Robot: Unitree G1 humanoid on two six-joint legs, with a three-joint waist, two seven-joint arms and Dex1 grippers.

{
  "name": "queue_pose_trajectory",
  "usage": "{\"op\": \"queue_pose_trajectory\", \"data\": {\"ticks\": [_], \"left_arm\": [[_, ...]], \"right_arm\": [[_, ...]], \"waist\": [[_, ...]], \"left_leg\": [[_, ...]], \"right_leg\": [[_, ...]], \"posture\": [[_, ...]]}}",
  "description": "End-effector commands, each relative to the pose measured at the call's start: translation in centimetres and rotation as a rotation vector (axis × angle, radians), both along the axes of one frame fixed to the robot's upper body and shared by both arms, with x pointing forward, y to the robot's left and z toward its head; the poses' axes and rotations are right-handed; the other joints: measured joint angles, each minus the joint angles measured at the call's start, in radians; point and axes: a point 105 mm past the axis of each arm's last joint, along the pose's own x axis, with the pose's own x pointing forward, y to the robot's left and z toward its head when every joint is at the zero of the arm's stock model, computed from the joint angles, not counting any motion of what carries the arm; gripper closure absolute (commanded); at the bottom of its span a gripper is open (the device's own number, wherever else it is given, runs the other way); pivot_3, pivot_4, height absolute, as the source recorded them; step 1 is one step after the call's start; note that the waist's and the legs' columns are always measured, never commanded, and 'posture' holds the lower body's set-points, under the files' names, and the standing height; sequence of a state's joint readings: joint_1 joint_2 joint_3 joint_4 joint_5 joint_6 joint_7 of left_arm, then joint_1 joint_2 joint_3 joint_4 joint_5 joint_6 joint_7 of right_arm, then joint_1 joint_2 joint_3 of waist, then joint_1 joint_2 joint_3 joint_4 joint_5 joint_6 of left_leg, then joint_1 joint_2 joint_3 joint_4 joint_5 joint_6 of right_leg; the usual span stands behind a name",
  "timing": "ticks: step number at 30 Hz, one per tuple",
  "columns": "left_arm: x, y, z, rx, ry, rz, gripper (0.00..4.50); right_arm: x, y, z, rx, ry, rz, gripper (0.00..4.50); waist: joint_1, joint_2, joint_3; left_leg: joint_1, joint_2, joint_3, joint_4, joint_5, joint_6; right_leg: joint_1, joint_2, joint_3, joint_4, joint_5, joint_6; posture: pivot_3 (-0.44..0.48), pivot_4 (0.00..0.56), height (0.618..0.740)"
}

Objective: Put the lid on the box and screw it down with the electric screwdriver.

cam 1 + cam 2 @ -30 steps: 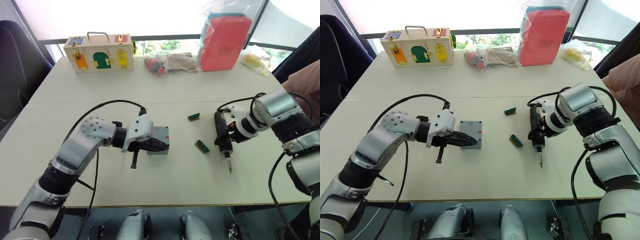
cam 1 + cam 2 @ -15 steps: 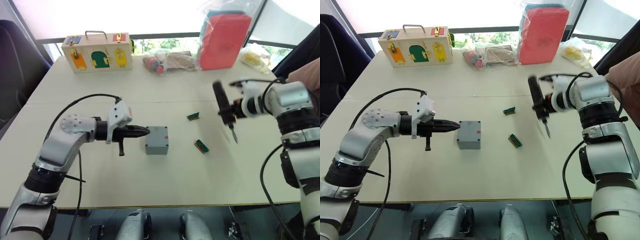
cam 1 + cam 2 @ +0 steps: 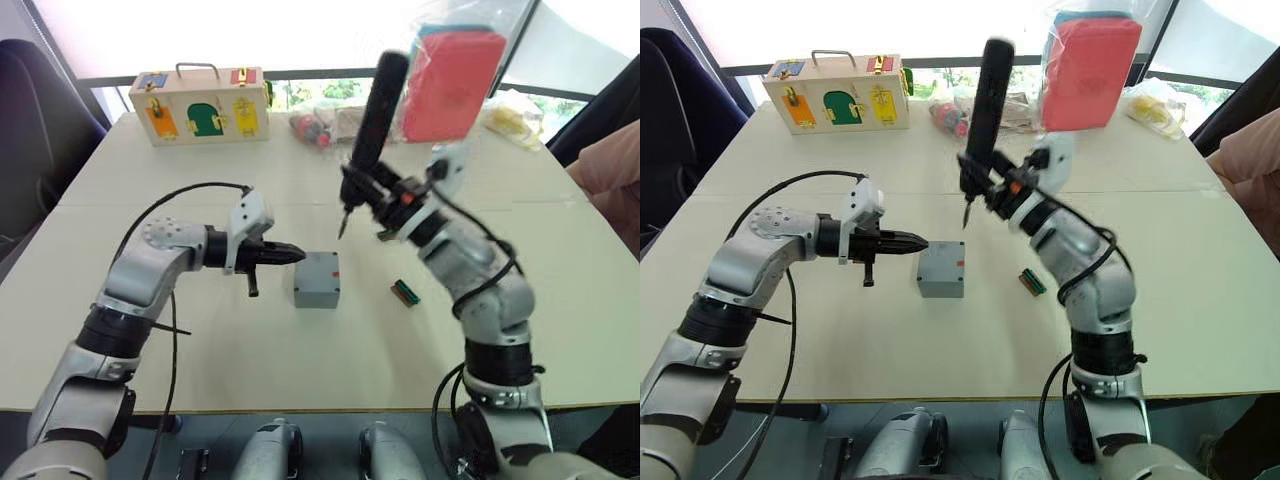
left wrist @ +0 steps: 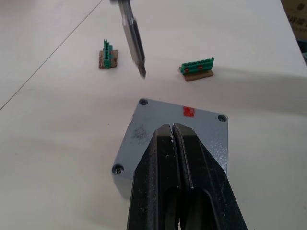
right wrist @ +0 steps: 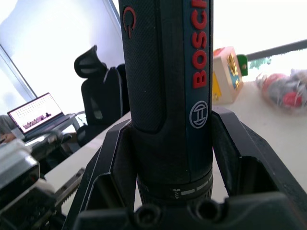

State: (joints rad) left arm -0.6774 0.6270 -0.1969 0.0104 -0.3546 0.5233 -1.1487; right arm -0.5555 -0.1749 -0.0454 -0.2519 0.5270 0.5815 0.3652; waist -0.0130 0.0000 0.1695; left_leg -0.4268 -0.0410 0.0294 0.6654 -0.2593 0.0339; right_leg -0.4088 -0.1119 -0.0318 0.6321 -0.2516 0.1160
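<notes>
Lid (image 4: 178,128) sits seated on the box (image 3: 317,280); my left gripper (image 3: 295,255) hovers just beside the box with fingers pressed together, empty. Just beyond the box, my right gripper (image 3: 375,192) pinches the electric screwdriver (image 3: 371,120), bit aimed down above the far edge. I judge screwing is in hand: next, lower the bit into a corner screw.

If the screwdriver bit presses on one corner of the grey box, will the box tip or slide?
The box probably will not tip: it sits flat, low and square. It may slide, since it looks like light plastic on a smooth table and the shut left gripper, beside it, is not holding it.
</notes>
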Motion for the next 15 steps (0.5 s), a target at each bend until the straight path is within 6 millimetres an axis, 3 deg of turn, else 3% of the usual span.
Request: {"op": "queue_pose_trajectory", "data": {"ticks": [1, 8, 15], "left_arm": [[0.1, -0.4, -0.3, 0.044, -0.041, -0.015, 4.50], [0.2, -0.6, -2.3, 0.094, -0.023, -0.005, 4.50], [0.1, -1.0, -2.5, 0.102, -0.009, -0.022, 4.50]], "right_arm": [[-1.5, 0.5, 2.8, 0.013, -0.161, 0.018, 2.67], [-1.3, 1.0, 1.2, -0.015, -0.155, 0.011, 2.67], [-0.7, 1.3, -0.2, -0.017, -0.139, -0.031, 2.67]], "waist": [[-0.001, 0.000, 0.000], [0.000, 0.000, 0.000], [0.000, 0.000, 0.000]], "left_leg": [[0.000, 0.000, 0.000, 0.000, 0.000, 0.000], [0.000, 0.001, 0.000, 0.000, 0.000, 0.000], [0.000, 0.001, 0.000, 0.000, 0.000, 0.000]], "right_leg": [[0.000, 0.000, 0.000, 0.000, 0.000, 0.000], [0.000, 0.001, 0.000, 0.000, 0.000, 0.000], [0.000, 0.001, 0.000, 0.000, 0.000, 0.000]], "posture": [[0.000, 0.150, 0.740], [0.000, 0.150, 0.740], [0.000, 0.150, 0.740]]}}
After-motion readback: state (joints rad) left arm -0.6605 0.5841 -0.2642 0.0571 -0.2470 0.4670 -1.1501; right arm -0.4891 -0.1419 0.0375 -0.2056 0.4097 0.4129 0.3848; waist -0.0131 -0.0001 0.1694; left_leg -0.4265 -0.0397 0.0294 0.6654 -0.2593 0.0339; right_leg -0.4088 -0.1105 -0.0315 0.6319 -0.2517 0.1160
